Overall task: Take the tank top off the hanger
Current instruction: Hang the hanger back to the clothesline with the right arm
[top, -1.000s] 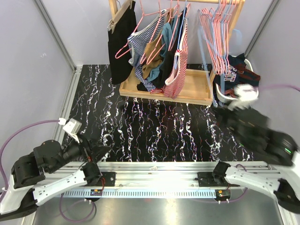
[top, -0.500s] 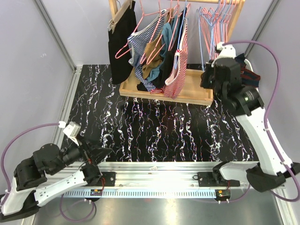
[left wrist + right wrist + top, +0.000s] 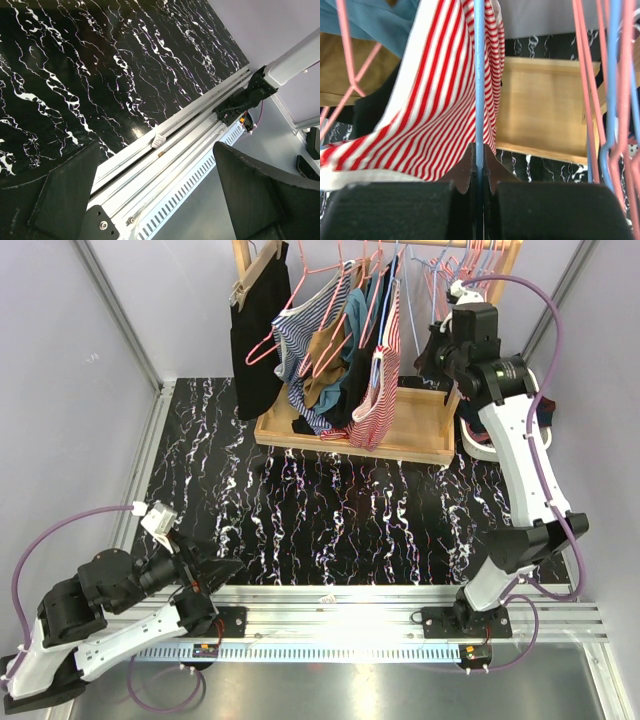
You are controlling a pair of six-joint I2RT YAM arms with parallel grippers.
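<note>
A red-and-white striped tank top (image 3: 378, 390) hangs on the clothes rack among other garments. In the right wrist view the same top (image 3: 440, 115) drapes just behind a thin blue hanger (image 3: 479, 75) wire. My right gripper (image 3: 479, 170) is shut on that wire, which runs up from between the serrated tips. Whether this hanger carries the top I cannot tell. From above, the right gripper (image 3: 436, 348) sits raised at the rack, right of the striped top. My left gripper (image 3: 215, 565) hovers well above the table's near left, and its view shows the left gripper (image 3: 160, 195) open and empty.
The rack stands on a wooden tray base (image 3: 410, 430) at the back of the black marbled table. It also holds a blue striped top (image 3: 300, 330), a black garment (image 3: 258, 330) and several bare pink and blue hangers (image 3: 462, 280). An aluminium rail (image 3: 330, 615) runs along the near edge.
My right arm has swung up from the table's right side to the rack and now sits at the blue hanger. The left arm has only shifted slightly.
</note>
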